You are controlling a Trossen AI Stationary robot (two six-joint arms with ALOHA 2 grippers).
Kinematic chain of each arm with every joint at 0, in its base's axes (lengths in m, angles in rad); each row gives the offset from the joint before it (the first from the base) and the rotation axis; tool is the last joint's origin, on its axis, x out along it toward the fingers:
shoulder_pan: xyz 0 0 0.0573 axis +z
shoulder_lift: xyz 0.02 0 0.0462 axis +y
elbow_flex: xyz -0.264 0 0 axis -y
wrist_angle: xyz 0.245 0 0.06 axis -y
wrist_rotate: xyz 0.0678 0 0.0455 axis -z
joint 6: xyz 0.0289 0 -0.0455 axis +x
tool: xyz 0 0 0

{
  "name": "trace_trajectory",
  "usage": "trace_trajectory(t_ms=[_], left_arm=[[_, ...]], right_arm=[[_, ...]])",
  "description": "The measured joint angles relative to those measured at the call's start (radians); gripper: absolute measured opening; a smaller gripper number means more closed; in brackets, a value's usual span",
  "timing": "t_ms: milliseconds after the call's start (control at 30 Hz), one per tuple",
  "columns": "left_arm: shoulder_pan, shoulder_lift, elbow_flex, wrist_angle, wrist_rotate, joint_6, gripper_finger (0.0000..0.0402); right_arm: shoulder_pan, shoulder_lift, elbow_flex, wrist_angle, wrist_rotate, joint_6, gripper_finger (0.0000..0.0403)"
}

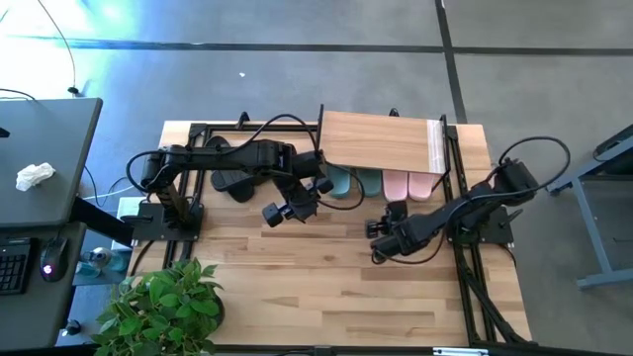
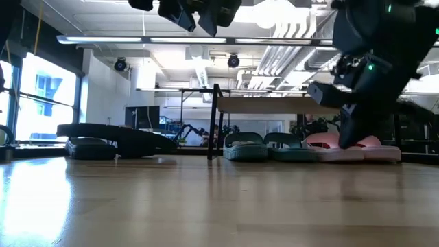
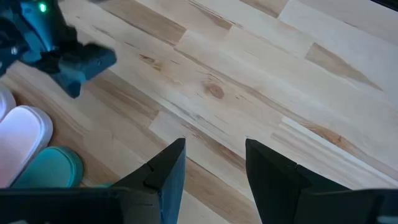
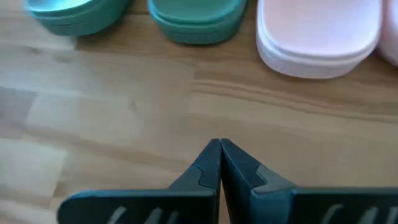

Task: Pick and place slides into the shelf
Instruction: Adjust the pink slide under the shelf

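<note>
The shelf [image 1: 381, 141] stands at the table's far edge. A teal pair of slides [image 1: 353, 184] and a pale pink pair [image 1: 406, 186] rest flat on the table under its plank, ends sticking out toward the near side. The black slides [image 1: 230, 182] lie one tilted across the other, left of the shelf, partly hidden by my left arm. My left gripper [image 1: 287, 210] hangs open high above bare wood, its fingers [image 3: 171, 165] with nothing between them. My right gripper [image 1: 379, 237] is shut and empty, just near of the pink slides [image 4: 317, 34].
A potted plant [image 1: 163, 307] stands at the table's near left corner. A grey desk [image 1: 45, 163] with a crumpled tissue stands beyond the left edge. Black frame rails [image 1: 470, 267] run along the right side. Bare wood [image 1: 336, 292] spreads over the near half.
</note>
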State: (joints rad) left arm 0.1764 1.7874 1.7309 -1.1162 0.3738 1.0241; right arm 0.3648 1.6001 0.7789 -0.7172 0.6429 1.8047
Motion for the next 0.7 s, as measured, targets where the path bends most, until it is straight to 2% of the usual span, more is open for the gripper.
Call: trace_trajectory(t_ms=[100, 267, 400, 700], left_arm=[[0.000, 0.000, 0.000, 0.002, 0.000, 0.000, 0.0152], [0.000, 0.000, 0.000, 0.002, 0.000, 0.000, 0.0152], [0.000, 0.000, 0.000, 0.002, -0.001, -0.007, 0.0152], [0.000, 0.000, 0.000, 0.019, -0.003, -0.009, 0.0152]], right_arm=[[-0.017, 0.001, -0.066, 0.086, 0.043, 0.044, 0.0000], [-0.044, 0.001, -0.096, 0.057, 0.077, 0.081, 0.0000], [-0.083, 0.001, -0.096, 0.000, 0.057, 0.079, 0.0000], [-0.166, 0.001, -0.096, 0.035, 0.054, 0.015, 0.0000]])
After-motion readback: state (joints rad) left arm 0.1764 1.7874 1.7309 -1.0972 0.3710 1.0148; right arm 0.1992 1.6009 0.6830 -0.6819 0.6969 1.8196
